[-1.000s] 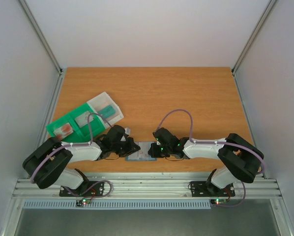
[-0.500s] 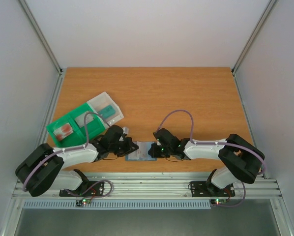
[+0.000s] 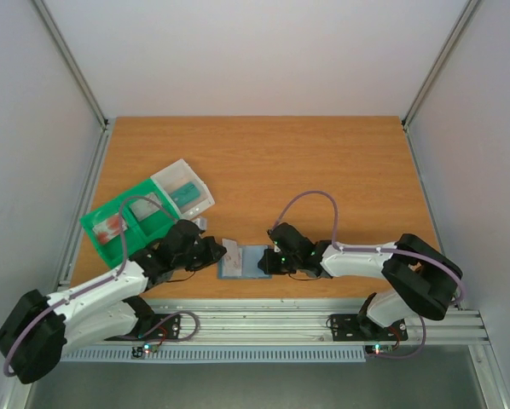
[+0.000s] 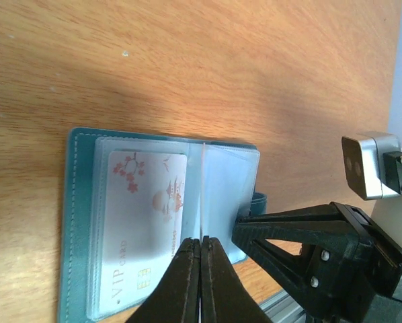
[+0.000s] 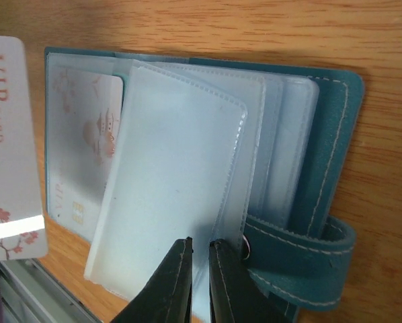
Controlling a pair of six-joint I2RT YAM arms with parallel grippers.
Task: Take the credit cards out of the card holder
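Observation:
The slate-blue card holder lies open near the table's front edge. My left gripper is shut on a whitish VIP credit card and holds it above the left part of the holder. The card shows edge-on in the left wrist view and flat in the right wrist view. Another whitish VIP card sits inside a clear sleeve of the holder. My right gripper pinches a raised clear sleeve beside the tab clasp.
A green tray with a clear box holding a teal block stands at the left, just behind my left arm. A metal rail runs along the table's front edge, close to the holder.
My left gripper has drawn back to the left, and the whitish card now shows between it and the holder. The right gripper has stayed on the holder.

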